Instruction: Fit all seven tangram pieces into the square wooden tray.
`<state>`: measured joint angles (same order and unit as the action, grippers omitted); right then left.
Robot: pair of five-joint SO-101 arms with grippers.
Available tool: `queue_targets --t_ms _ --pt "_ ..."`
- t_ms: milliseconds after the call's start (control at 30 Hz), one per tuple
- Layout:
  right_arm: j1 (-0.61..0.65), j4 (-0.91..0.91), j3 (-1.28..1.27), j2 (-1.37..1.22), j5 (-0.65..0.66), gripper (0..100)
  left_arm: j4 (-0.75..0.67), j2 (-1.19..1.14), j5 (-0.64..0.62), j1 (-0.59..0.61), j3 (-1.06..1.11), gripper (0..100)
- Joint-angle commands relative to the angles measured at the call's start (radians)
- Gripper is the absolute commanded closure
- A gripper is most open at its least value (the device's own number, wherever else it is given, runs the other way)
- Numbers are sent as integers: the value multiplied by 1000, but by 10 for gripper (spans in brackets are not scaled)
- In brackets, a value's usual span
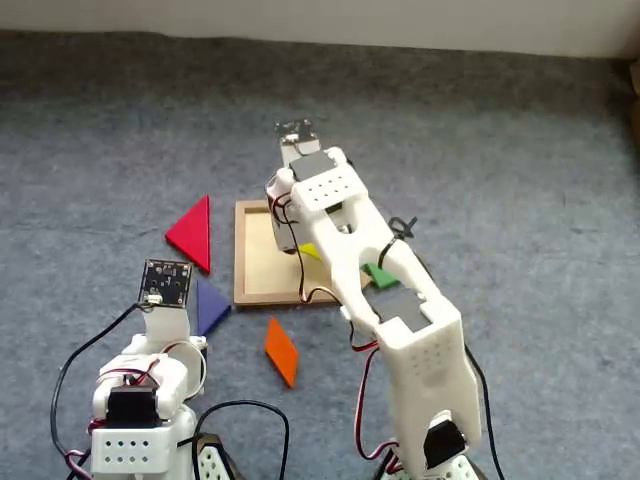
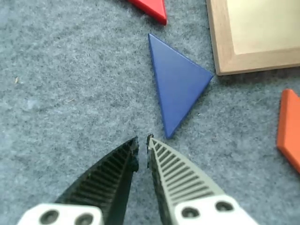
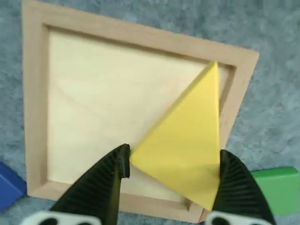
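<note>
Grey carpet (image 1: 500, 150) holds the tray (image 3: 35, 117), partly hidden behind right jaws gripping a yellow triangle (image 3: 187, 145); left jaws closed.

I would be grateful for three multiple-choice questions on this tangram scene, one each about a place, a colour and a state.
1. Where does the blue triangle lie?
A) on the carpet beside the wooden tray
B) inside the tray
C) in a gripper

2. What colour is the piece held by the right gripper?
A) red
B) yellow
C) green

3. How is the left gripper?
A) wide open
B) clamped on a piece
C) shut, holding nothing

Answers: 1 A, it rests flat off the tray's corner. 2 B, the yellow triangle sits between the fingers. 3 C, its tips nearly meet with nothing between them.
</note>
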<state>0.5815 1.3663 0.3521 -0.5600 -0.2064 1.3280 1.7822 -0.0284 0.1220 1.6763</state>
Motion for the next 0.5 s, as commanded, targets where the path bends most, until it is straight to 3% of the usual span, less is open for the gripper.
queue_targets --t_ms 0,267,467 --pt "15 -19 12 25 -84 811 5 36 6 5 19 945" --pt "15 -18 12 25 -281 811 5 36 6 5 19 945" --pt "18 -19 12 24 -296 811 5 36 6 5 19 945"
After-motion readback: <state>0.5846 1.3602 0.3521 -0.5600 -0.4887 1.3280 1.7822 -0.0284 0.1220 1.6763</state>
